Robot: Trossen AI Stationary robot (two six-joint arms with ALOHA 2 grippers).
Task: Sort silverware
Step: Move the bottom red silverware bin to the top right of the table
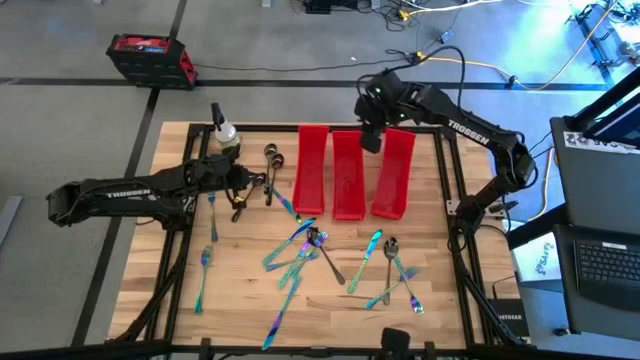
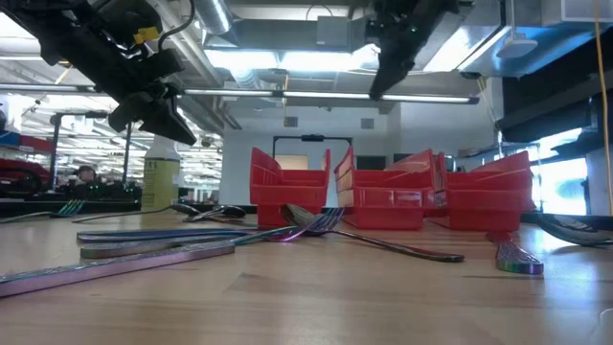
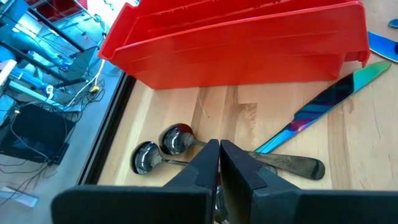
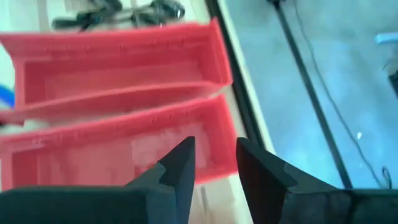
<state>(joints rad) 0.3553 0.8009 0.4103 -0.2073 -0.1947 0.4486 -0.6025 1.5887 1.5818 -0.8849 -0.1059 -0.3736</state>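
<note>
Iridescent forks, spoons and knives [image 1: 305, 250] lie scattered on the near half of the table, with two forks [image 1: 204, 272] off to the left. Two dark grey spoons [image 3: 163, 149] lie by the left red bin [image 3: 236, 43], and an iridescent knife [image 3: 329, 99] lies beside them. My left gripper [image 3: 219, 155] hovers shut above the dark spoons' handles, raised off the table [image 2: 177, 129]. My right gripper [image 4: 214, 163] is open and empty, high over the far ends of the middle bin [image 4: 106, 155] and right bin [image 1: 393, 172].
Three long red bins [image 1: 348, 175] stand side by side at the table's far middle. A small spray bottle [image 1: 225, 131] stands at the far left, close to my left arm. A black frame [image 1: 445, 180] runs around the table's edge.
</note>
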